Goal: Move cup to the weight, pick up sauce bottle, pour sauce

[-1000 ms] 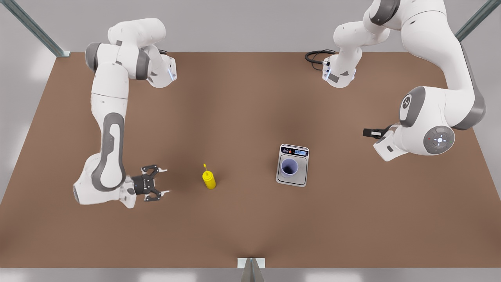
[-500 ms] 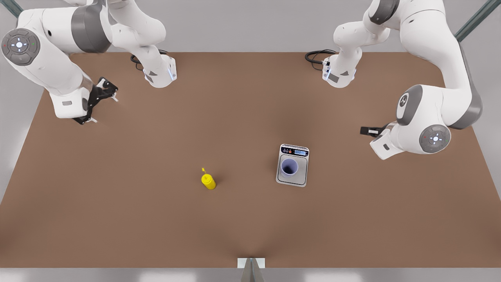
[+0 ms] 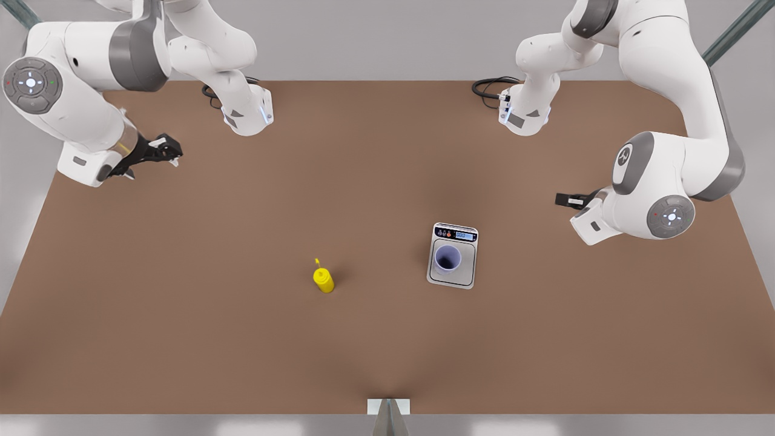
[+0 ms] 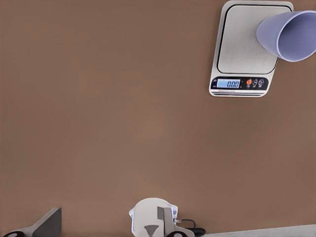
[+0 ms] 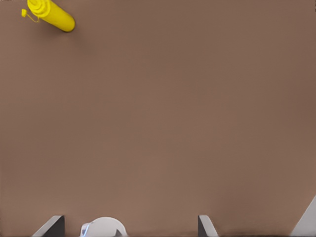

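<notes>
The lavender-blue cup (image 3: 448, 258) (image 4: 289, 34) stands upright on the silver-grey weight (image 3: 463, 280) (image 4: 244, 54), whose display reads 0.00. The yellow sauce bottle (image 3: 323, 280) (image 5: 52, 16) stands alone on the brown table, to the front view's left of the weight. My right gripper (image 3: 168, 152) hangs high at the front view's far left, far from the bottle, open with nothing in it. My left gripper (image 3: 566, 198) hovers at the front view's right, beyond the weight and turned edge-on.
Both arm bases (image 3: 245, 115) (image 3: 524, 115) sit at the table's back edge, each with a black cable beside it. A metal bracket (image 3: 388, 407) marks the middle of the front edge. Frame posts stand at the back corners.
My right gripper left its low spot beside the sauce bottle, rose to the far back left, then turned more edge-on. My left gripper drifted slightly. Cup and weight stayed put.
</notes>
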You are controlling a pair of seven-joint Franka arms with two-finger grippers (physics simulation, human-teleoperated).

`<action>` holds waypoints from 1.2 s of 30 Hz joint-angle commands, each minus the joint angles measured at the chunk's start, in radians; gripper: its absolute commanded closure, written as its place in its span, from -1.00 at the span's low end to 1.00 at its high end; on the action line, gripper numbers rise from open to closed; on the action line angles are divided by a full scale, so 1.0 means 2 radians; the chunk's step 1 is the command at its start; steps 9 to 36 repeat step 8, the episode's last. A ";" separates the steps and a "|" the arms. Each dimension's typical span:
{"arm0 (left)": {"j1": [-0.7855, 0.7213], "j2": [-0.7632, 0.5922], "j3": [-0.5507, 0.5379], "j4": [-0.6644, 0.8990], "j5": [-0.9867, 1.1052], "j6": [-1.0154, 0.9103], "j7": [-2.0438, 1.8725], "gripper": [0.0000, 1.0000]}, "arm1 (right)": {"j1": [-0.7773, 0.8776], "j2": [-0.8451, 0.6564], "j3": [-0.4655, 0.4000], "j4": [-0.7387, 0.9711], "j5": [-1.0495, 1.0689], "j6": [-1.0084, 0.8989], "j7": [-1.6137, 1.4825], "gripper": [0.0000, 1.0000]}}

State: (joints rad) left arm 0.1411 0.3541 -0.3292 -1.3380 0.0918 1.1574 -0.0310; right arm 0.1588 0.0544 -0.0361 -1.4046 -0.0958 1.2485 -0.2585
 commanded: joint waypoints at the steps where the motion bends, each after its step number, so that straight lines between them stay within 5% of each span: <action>1: 0.000 -0.001 0.000 0.000 0.000 -0.001 -0.001 -1.00 | -0.007 0.000 0.000 -0.007 0.002 0.018 0.189 -1.00; 36: -0.001 -0.001 0.000 0.000 0.000 -0.003 -0.001 -1.00 | -0.007 0.006 -0.001 -0.014 0.001 0.022 0.190 -1.00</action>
